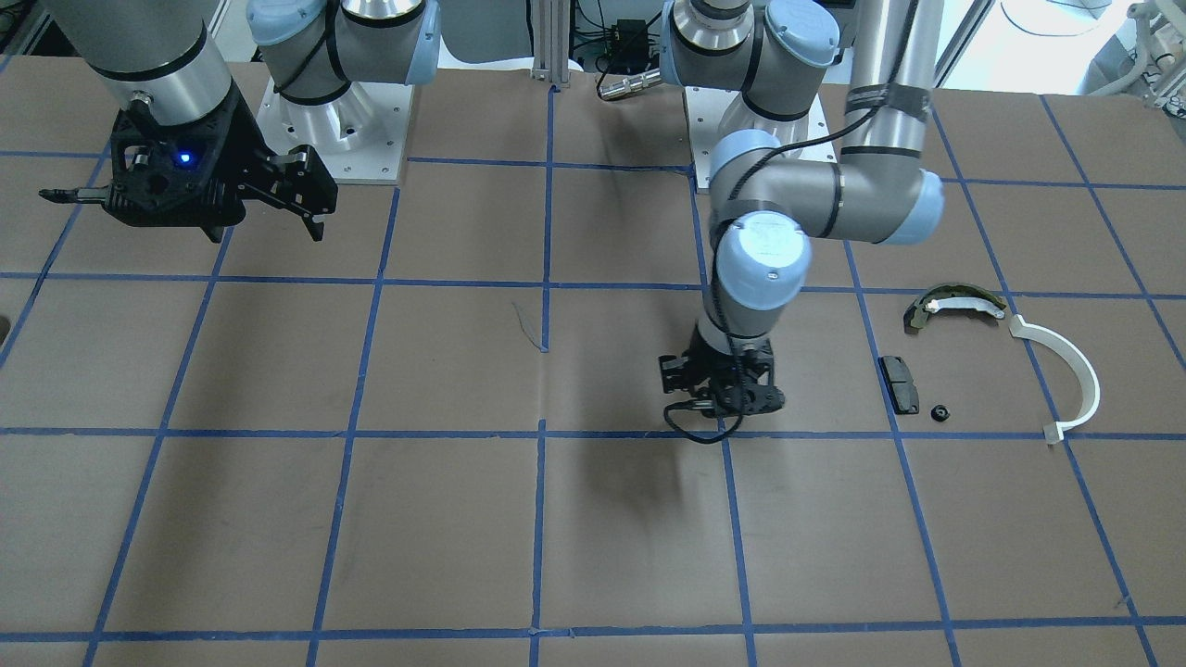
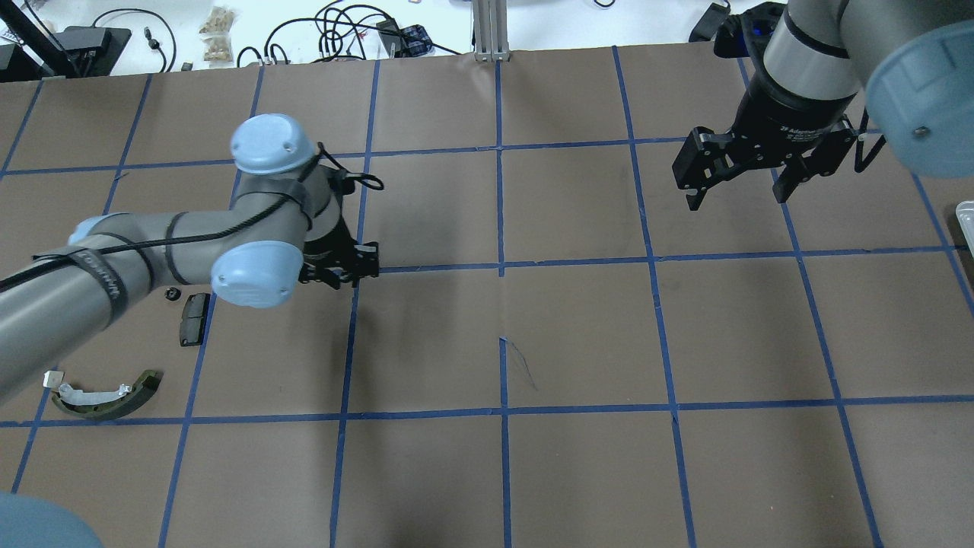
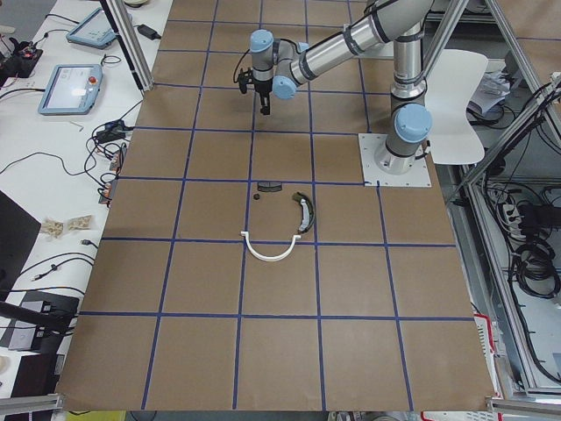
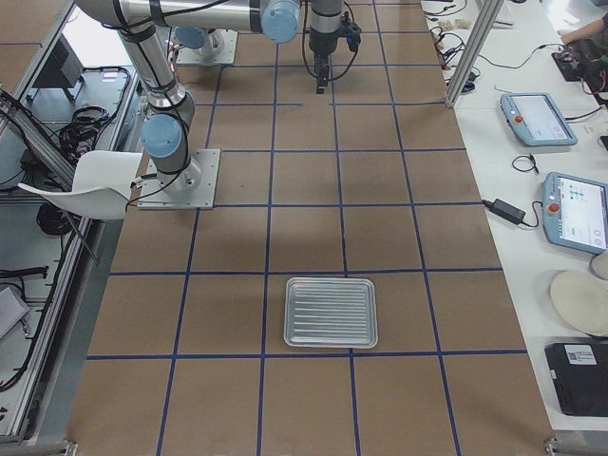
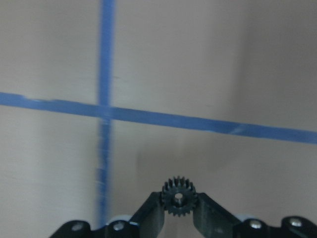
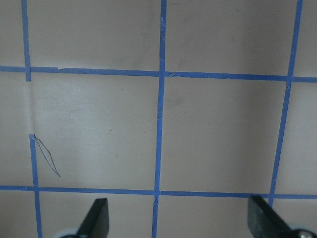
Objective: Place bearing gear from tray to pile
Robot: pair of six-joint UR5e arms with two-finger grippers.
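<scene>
**Left gripper** (image 5: pixel 179 199): fingertips are pinching the bearing gear (image 5: pixel 179 196) by its toothed rim, bore facing the wrist camera. The gripper is hanging above the table (image 1: pixel 593 519), over a crossing of blue tape lines (image 5: pixel 105 111), inward of the pile.

**Pile**, lying in the table's left half, out from the left arm's base:
- white arc (image 1: pixel 1066 371)
- olive-and-white shoe (image 1: pixel 954 306)
- black pad (image 1: pixel 899 383)
- small black round part (image 1: pixel 940 411), just beside the pad

**Tray** (image 4: pixel 332 312): sitting well apart, toward the table's right end.

**Right gripper** (image 2: pixel 742 190): fingers are spread wide, carrying nothing, and hanging high over the right half.

**Step in hand:** carrying the gear to the pile, most likely.

**Handling advice:** the gear is round and will probably roll, so lowering it close to the surface before parting the fingers is looking wise. So is aiming for bare table beside the pad and lifting straight up afterwards.
</scene>
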